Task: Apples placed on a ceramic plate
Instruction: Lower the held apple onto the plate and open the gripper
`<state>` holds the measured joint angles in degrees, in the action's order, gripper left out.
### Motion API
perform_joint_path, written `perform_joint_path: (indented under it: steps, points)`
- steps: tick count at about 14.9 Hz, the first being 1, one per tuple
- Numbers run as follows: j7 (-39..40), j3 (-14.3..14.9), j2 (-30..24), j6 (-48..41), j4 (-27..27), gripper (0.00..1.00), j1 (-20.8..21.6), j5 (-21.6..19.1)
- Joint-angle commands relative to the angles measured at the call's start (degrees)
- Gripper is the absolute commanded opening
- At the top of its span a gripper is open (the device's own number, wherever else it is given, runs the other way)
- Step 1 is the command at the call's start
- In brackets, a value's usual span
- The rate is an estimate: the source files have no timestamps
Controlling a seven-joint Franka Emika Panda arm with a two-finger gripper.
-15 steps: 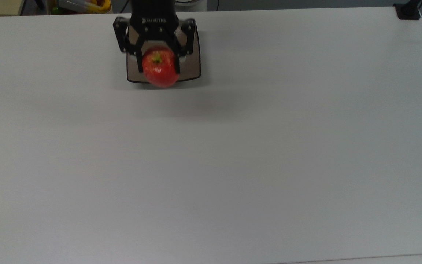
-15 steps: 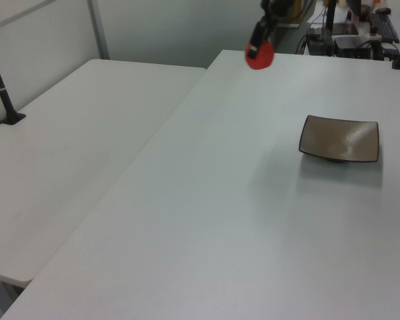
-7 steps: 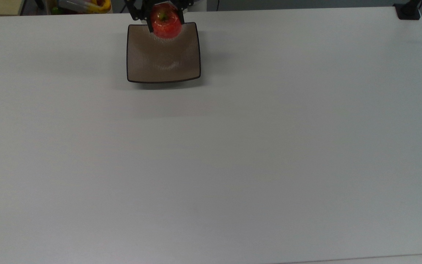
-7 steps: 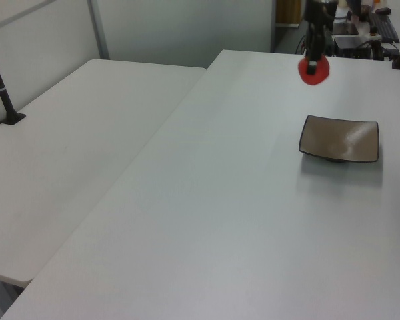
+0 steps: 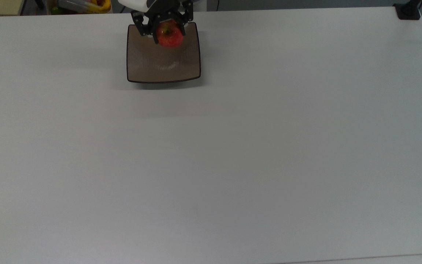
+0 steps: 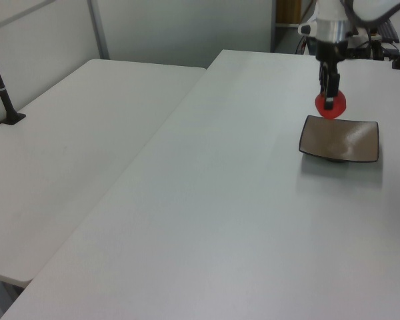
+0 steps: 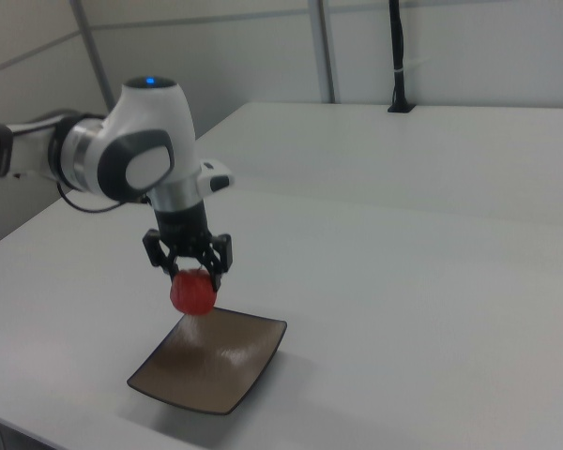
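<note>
One apple, clamped between the closed fingers of the tool, now hangs lower than half a second ago and just above the near-arm edge of the plate below, so release looks close.

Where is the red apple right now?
The apple is held in the gripper, in the air just above the brown plate, over the plate's far edge near the top view's top.
</note>
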<state>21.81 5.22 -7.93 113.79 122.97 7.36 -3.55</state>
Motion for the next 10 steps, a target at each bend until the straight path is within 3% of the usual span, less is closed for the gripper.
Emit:
perform_joint_path:
  steps: [1, 10]
  points:
    - [1.48, 0.31, -2.80, 9.15, 9.63, 0.43, -0.25, -0.32]
    - [1.48, 0.31, -5.08, 35.06, 26.08, 0.43, -1.74, -0.32]
